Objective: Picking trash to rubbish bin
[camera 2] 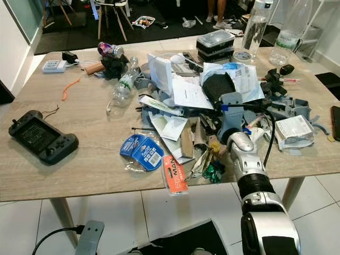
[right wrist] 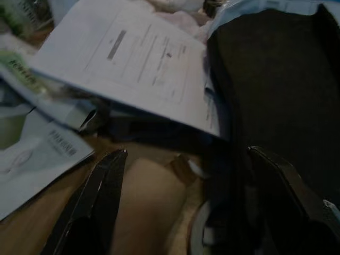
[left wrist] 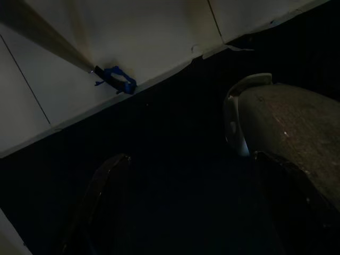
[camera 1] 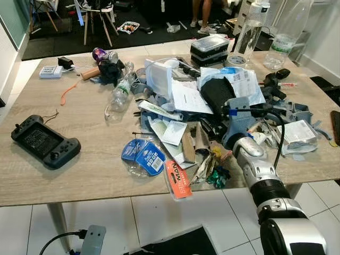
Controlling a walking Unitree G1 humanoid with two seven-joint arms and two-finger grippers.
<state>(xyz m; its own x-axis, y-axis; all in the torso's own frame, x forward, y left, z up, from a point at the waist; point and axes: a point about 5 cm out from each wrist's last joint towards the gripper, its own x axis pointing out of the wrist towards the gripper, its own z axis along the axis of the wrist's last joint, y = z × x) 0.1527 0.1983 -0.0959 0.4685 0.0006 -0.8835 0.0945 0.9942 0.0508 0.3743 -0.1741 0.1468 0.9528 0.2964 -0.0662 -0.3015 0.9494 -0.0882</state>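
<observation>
Right gripper (right wrist: 186, 202), fingers spread apart and holding nothing, reaches into the trash heap (camera 1: 207, 122) piled across the middle of the wooden tabletop (camera 1: 79, 170), above a printed sheet (right wrist: 127, 64) and a black pouch (right wrist: 276, 85). An orange wrapper (camera 1: 177, 179) overhangs the near edge; a black game controller (camera 1: 45, 141) lies by the left edge. Left gripper (left wrist: 175, 207) hangs open in shadow.

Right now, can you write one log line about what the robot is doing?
right hand: open, over trash pile | left hand: idle, open | nothing held | wooden table
</observation>
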